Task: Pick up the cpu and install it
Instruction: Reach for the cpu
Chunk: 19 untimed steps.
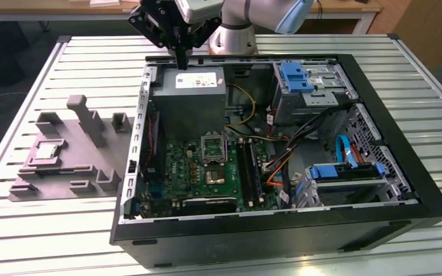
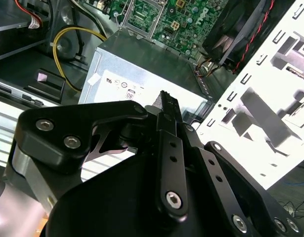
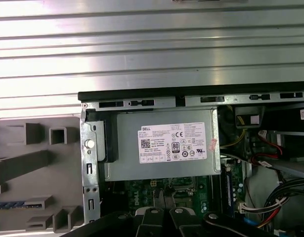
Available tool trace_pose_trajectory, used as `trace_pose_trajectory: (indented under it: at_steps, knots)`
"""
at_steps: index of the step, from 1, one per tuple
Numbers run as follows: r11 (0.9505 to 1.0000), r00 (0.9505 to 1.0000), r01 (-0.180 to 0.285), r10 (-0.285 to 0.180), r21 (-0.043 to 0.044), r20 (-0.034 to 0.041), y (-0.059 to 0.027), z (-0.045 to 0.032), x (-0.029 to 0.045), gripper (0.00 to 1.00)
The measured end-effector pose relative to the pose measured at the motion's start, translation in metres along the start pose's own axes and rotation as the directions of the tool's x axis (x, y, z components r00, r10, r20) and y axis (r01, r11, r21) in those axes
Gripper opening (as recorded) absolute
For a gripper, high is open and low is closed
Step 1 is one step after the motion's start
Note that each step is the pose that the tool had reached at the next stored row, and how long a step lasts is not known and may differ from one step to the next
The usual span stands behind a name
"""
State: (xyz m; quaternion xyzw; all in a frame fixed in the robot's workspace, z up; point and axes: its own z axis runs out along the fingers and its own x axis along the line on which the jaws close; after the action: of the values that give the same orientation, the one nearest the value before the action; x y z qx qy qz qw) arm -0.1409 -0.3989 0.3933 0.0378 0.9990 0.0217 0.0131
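One end effector point(image 1: 182, 60) hangs in the exterior view above the grey box point(image 1: 194, 103) inside the case point(image 1: 282, 230), its fingers pressed together and empty. The cpu point(image 1: 48, 150) sits in a grey fixture point(image 1: 60, 172) on the surface point(image 1: 21, 230), outside the case and well apart toward the exterior view's left. In the second wrist view the closed fingers point(image 2: 167, 148) point at the box. In the first wrist view its label point(image 3: 174, 143) lies beyond them.

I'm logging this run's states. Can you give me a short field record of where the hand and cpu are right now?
hand: shut, empty, above the grey box
cpu: flat on the grey tray, exterior view's left, outside the case
socket: on the green board, inside the case
progress: cpu not yet picked up
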Motion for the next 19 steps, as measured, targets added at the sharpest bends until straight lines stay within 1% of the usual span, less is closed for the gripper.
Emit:
trace_pose_trajectory:
  at_steps: [11,19]
  knots:
    - [1.0,1.0,0.0,0.0,0.0,0.0,-0.0004,-0.0001,0.0045,0.11]
    - [1.0,1.0,0.0,0.0,0.0,0.0,-0.0005,-0.0001,0.0062,0.11]
